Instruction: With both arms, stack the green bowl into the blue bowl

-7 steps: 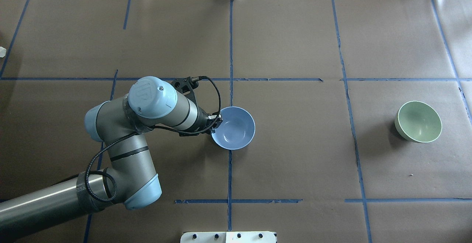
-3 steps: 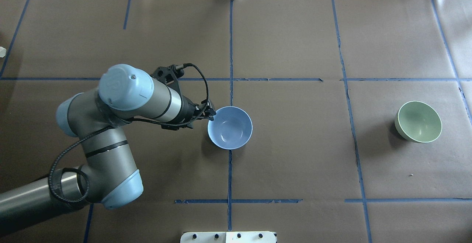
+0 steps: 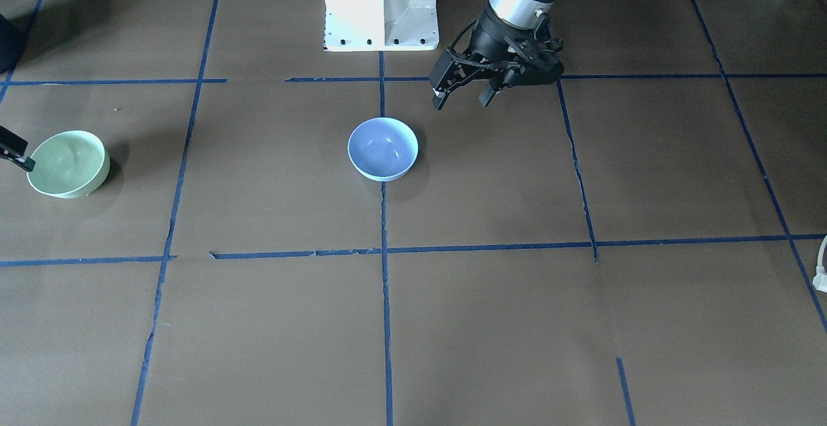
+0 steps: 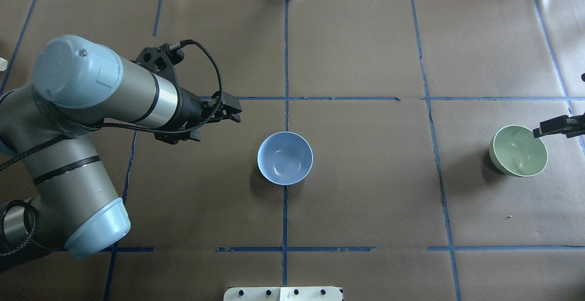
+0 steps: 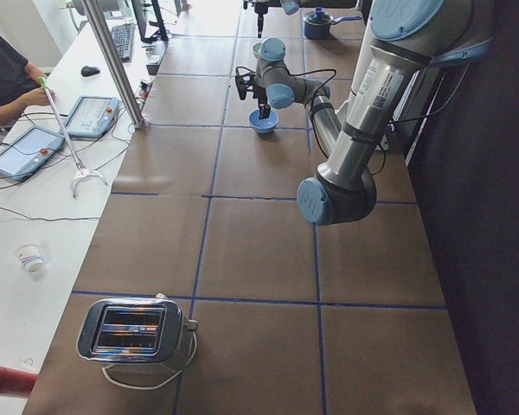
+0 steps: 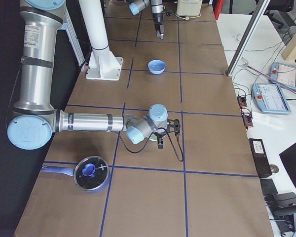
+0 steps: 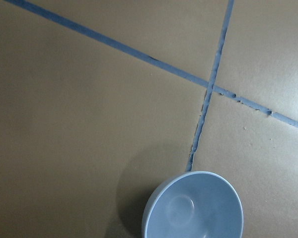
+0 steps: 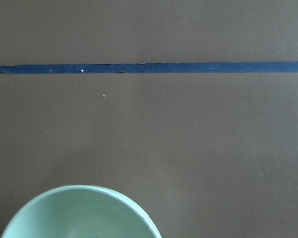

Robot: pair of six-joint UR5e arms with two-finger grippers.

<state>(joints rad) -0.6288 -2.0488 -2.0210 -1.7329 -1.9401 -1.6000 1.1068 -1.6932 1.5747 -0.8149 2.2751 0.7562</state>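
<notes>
The blue bowl (image 4: 284, 158) stands upright and empty at the table's middle; it also shows in the front view (image 3: 382, 148) and the left wrist view (image 7: 193, 208). My left gripper (image 4: 230, 110) is open and empty, raised up and to the left of it, and shows in the front view (image 3: 462, 96). The green bowl (image 4: 518, 150) stands at the far right, and shows in the front view (image 3: 68, 163) and the right wrist view (image 8: 79, 213). My right gripper (image 4: 548, 129) reaches in over the green bowl's rim; it is open.
The white pedestal (image 3: 381, 6) stands at the robot's side of the table. A blue pan with a glass lid (image 6: 91, 173) lies near the right end, a toaster (image 5: 134, 328) at the left end. Blue tape lines cross the brown table cover.
My left gripper has let go of the blue bowl's rim and drawn back up and to the left. The right gripper has come into view at the green bowl.
</notes>
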